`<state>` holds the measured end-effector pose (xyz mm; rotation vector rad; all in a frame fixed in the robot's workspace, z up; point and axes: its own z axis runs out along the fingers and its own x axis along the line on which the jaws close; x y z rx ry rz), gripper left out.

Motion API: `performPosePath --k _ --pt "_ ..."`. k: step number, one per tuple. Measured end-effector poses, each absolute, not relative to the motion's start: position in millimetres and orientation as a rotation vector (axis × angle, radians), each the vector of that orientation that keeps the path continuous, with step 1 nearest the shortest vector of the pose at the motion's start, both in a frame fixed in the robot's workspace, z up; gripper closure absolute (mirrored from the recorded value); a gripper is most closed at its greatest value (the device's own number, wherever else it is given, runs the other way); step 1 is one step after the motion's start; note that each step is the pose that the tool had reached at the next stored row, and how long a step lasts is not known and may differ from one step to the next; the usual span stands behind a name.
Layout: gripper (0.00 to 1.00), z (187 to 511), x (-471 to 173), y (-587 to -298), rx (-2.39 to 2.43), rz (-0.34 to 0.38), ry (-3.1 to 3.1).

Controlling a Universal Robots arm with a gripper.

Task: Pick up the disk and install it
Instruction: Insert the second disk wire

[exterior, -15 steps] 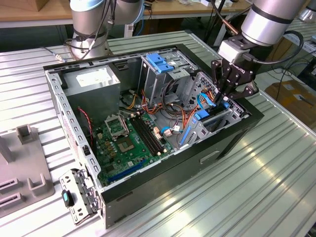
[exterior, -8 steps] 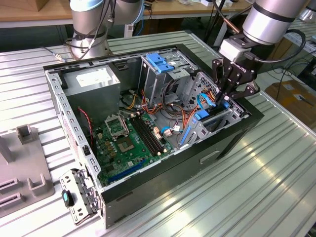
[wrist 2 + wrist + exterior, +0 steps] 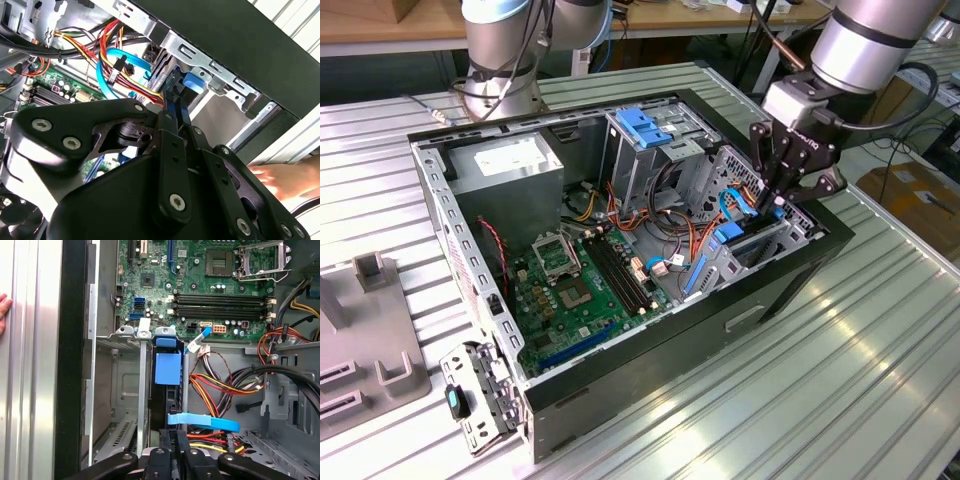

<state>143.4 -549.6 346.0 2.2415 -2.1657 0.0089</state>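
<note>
Your black multi-link gripper (image 3: 782, 190) has its fingers closed on the flat metal disk with blue plastic side rails (image 3: 167, 371), standing on edge in the grey drive bay (image 3: 127, 390) at the case's front corner. It likely handles rigid, dense and shock-sensitive (grip the edges).

Ribbed bare-metal table (image 3: 840, 340), matt black plastic pincer (image 3: 782, 190), glossy blue plastic disk (image 3: 167, 367) rail.
</note>
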Motion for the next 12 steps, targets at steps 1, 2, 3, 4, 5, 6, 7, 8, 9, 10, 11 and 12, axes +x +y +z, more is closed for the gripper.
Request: performPosePath --k 1,2,3,4,5,6,7,8,9,10,11,12 --pt "0.84 345.6 143.2 -549.6 2.241 0.009 -2.166" --pt "0.84 345.1 143.0 -549.6 2.24 0.009 -2.167" --pt "0.84 344.8 142.8 -549.7 2.24 0.009 -2.167" --pt "0.84 344.7 142.6 -549.6 2.24 0.008 -2.168" --pt "0.84 344.7 142.6 -549.6 2.239 0.008 -2.169" --pt "0.84 345.4 142.6 -549.6 2.238 0.007 -2.17" --pt "0.84 345.9 142.6 -549.6 2.237 0.007 -2.172" --pt "0.84 346.1 142.6 -549.6 2.237 0.007 -2.172" --pt "0.84 346.2 142.6 -549.6 2.236 0.008 -2.172" --pt "0.84 346.4 142.6 -549.6 2.236 0.008 -2.172" --pt "0.84 346.4 142.6 -549.6 2.236 0.008 -2.172" --pt "0.84 346.5 142.6 -549.6 2.236 0.008 -2.172"
